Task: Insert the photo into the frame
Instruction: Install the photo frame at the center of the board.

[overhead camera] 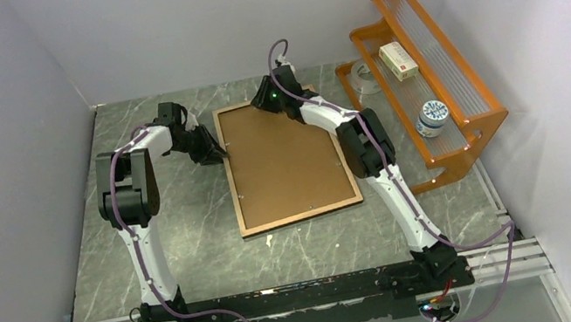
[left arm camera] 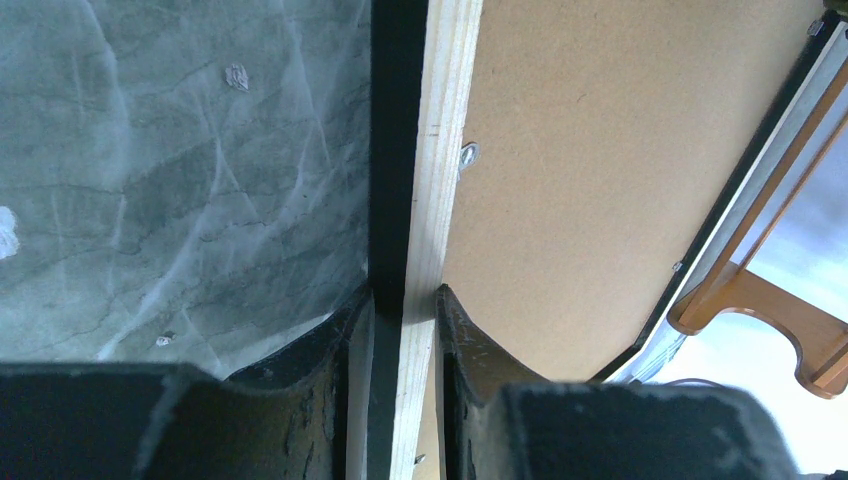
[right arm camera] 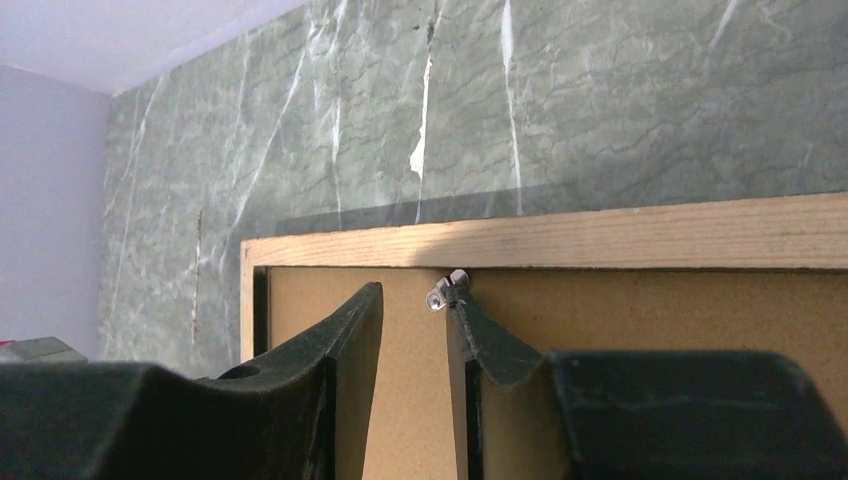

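Observation:
The frame (overhead camera: 300,216) lies back-up on the green marble table, with the brown backing board (overhead camera: 286,156) set inside it. My left gripper (overhead camera: 216,154) is shut on the frame's left rail (left arm camera: 440,150), one finger on the black outer side and one on the board side (left arm camera: 405,305). At the frame's far edge my right gripper (overhead camera: 279,102) hovers over the board (right arm camera: 650,310). It is open with nothing between its fingers (right arm camera: 415,295). Its right fingertip touches a small metal tab (right arm camera: 444,291) under the wooden rail (right arm camera: 600,238). The photo is hidden.
An orange rack (overhead camera: 465,94) stands at the right, holding a small box (overhead camera: 398,60), a round jar (overhead camera: 432,117) and a clear tape roll (overhead camera: 362,76). A white scrap (overhead camera: 268,238) lies in front of the frame. Walls close in on the left, back and right.

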Tool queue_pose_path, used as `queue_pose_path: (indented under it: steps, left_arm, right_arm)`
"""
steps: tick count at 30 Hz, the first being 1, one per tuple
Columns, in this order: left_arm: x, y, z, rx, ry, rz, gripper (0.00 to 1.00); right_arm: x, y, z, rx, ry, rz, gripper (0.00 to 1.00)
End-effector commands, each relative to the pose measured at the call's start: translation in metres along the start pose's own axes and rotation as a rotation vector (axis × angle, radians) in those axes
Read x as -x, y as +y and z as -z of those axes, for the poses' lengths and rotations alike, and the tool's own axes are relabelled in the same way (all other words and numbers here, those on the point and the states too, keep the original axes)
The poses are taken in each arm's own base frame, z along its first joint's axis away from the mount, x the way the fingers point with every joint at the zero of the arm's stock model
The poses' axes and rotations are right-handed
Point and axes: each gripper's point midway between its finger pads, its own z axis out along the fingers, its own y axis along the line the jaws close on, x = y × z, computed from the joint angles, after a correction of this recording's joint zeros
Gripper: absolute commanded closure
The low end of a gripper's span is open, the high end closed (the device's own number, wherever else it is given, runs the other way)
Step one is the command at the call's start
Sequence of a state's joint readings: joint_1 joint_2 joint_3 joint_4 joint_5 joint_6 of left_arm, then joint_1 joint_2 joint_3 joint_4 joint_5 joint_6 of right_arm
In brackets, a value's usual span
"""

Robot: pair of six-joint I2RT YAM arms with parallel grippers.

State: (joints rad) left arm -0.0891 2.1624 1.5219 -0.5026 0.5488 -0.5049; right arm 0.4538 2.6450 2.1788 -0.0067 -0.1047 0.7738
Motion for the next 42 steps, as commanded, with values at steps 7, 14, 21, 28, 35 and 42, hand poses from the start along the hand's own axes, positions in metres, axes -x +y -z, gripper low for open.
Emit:
queue_pose_path:
  steps: [7, 14, 21, 28, 35, 42]
  left_arm:
    - [-0.055, 0.046, -0.015, 0.152, 0.185, 0.068, 0.76]
    - [-0.055, 0.046, -0.017, 0.15, 0.192, 0.07, 0.76]
    - [-0.053, 0.045, -0.019, 0.146, 0.193, 0.068, 0.77]
    - [-0.053, 0.046, -0.019, 0.149, 0.195, 0.066, 0.76]
    - [-0.044, 0.04, -0.011, 0.157, 0.169, 0.049, 0.75]
    - [-0.016, 0.017, 0.017, 0.142, 0.067, -0.001, 0.69]
  right_arm:
    - [-0.015, -0.025, -0.015, 0.021, 0.045, -0.143, 0.66]
    - [-0.028, -0.02, -0.017, 0.076, 0.109, -0.247, 0.67]
    - [-0.047, -0.02, -0.022, 0.1, 0.169, -0.361, 0.72]
    - [-0.044, -0.027, -0.023, 0.085, 0.159, -0.364, 0.72]
    - [-0.001, -0.025, -0.003, 0.02, 0.07, -0.225, 0.56]
    - [0.055, -0.001, 0.059, -0.063, -0.006, -0.002, 0.48]
